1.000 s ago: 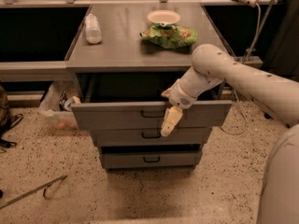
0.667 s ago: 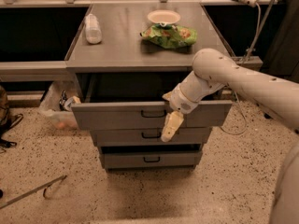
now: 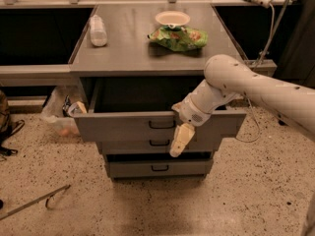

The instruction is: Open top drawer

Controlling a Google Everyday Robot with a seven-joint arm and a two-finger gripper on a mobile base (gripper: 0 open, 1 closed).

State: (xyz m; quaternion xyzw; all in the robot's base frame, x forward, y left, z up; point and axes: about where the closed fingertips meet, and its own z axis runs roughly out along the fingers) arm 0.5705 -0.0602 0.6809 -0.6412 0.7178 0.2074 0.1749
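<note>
The top drawer (image 3: pixel 123 128) of the grey metal cabinet is pulled partly out, and its dark inside shows under the tabletop. Its small black loop handle (image 3: pixel 161 125) sits at the centre of the flat front. My gripper (image 3: pixel 179 142) hangs down in front of the drawer front, just right of the handle, reaching over the middle drawer (image 3: pixel 133 145). My white arm (image 3: pixel 246 85) comes in from the right. The bottom drawer (image 3: pixel 158 168) is slightly open.
On the cabinet top (image 3: pixel 123 53) lie a white bottle (image 3: pixel 98 30), a white bowl (image 3: pixel 172 18) and a green snack bag (image 3: pixel 179 37). A plastic bag (image 3: pixel 61 114) sits on the floor at the left. A thin rod (image 3: pixel 37 201) lies on the speckled floor.
The top drawer front has come a little further out toward the camera. My gripper has moved slightly outward in front of it.
</note>
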